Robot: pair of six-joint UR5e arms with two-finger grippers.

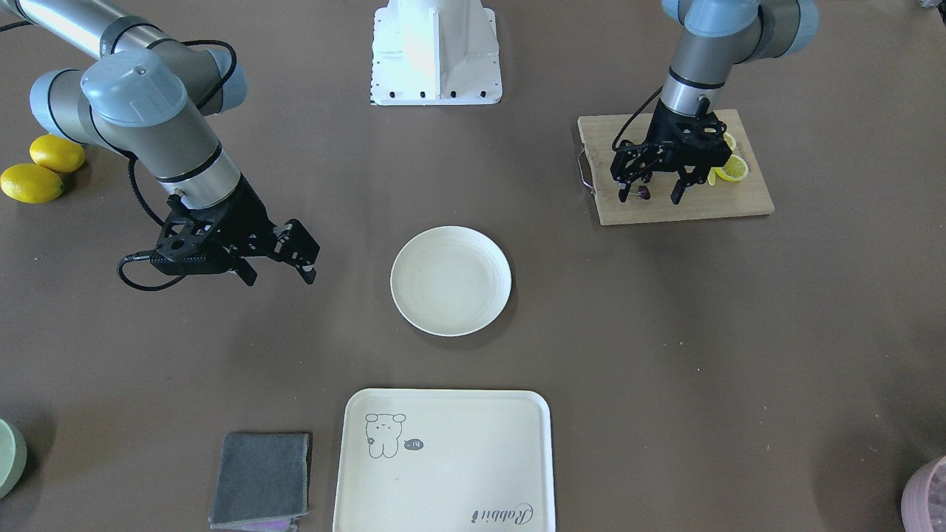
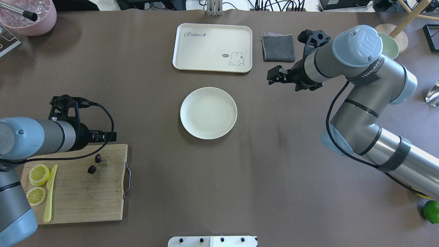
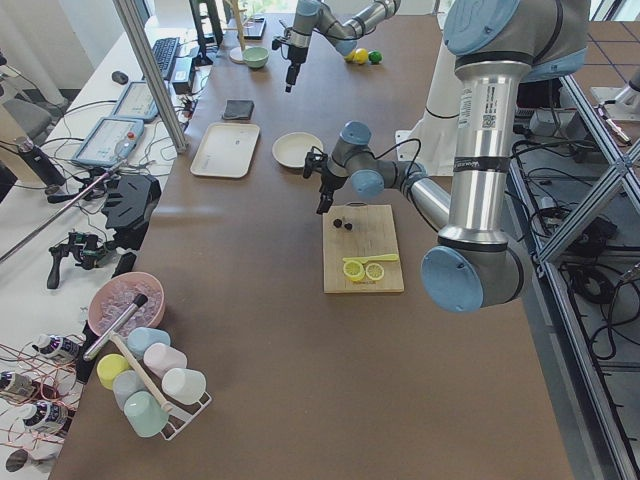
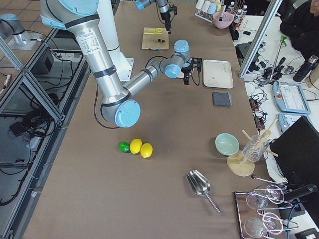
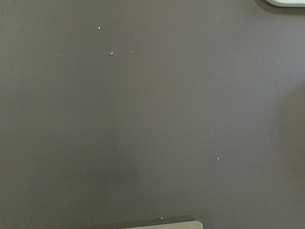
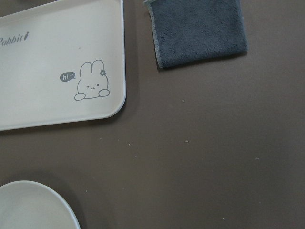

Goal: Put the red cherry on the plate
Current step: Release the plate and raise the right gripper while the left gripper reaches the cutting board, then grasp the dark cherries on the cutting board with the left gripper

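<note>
The red cherry (image 2: 95, 164), two tiny dark fruits on pale stems, lies on the far part of a wooden cutting board (image 2: 85, 195). Over the board's far edge hovers my left gripper (image 1: 650, 193), open; from the front the cherry (image 1: 643, 192) shows low between its spread fingers, with no grip on it. The left wrist view holds only bare table, a corner of the board and a corner of the tray. The round cream plate (image 1: 451, 281) sits at the table's middle with nothing on it. Beside it, toward the robot's right, my right gripper (image 1: 281, 272) hangs open and holds nothing.
On the board lie two lemon slices (image 2: 38, 175) and a yellow knife (image 2: 49, 192). A cream tray (image 2: 212, 48) with a rabbit drawing and a grey cloth (image 2: 278, 48) lie beyond the plate. Two whole lemons (image 1: 44, 168) sit behind the right arm.
</note>
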